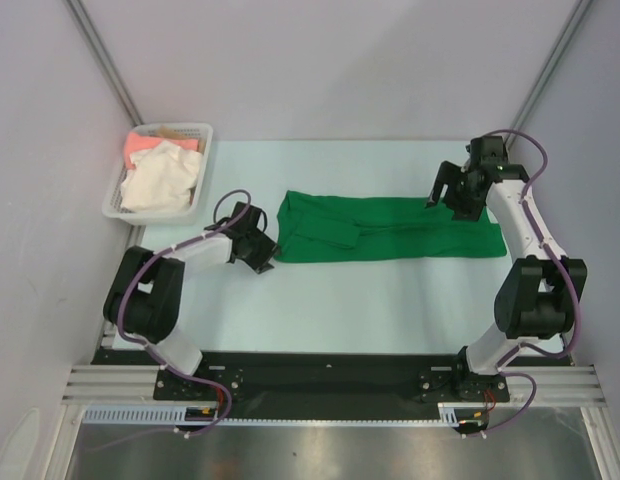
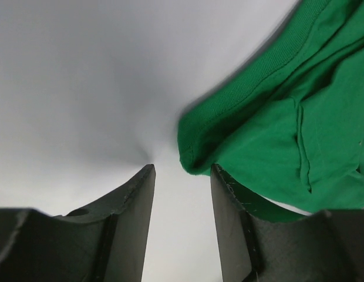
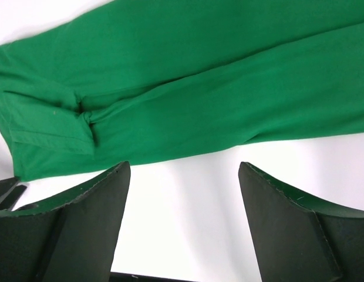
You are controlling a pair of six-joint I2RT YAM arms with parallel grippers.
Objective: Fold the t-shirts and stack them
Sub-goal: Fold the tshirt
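Observation:
A bright green t-shirt (image 1: 390,228) lies folded into a long band across the middle of the table. My left gripper (image 1: 264,256) is open and empty at the band's left end, low over the table; in the left wrist view (image 2: 182,170) the green collar edge (image 2: 276,117) lies just past my right fingertip. My right gripper (image 1: 442,196) is open and empty above the band's far right edge; the right wrist view (image 3: 183,167) shows the green cloth (image 3: 199,88) beyond my fingertips. A cream-white t-shirt (image 1: 162,180) and a salmon-pink t-shirt (image 1: 148,142) lie in the basket.
A white lattice basket (image 1: 201,195) stands at the far left corner of the pale table (image 1: 370,300). Grey walls close in on the left, back and right. A black rail (image 1: 320,370) with both arm bases runs along the near edge.

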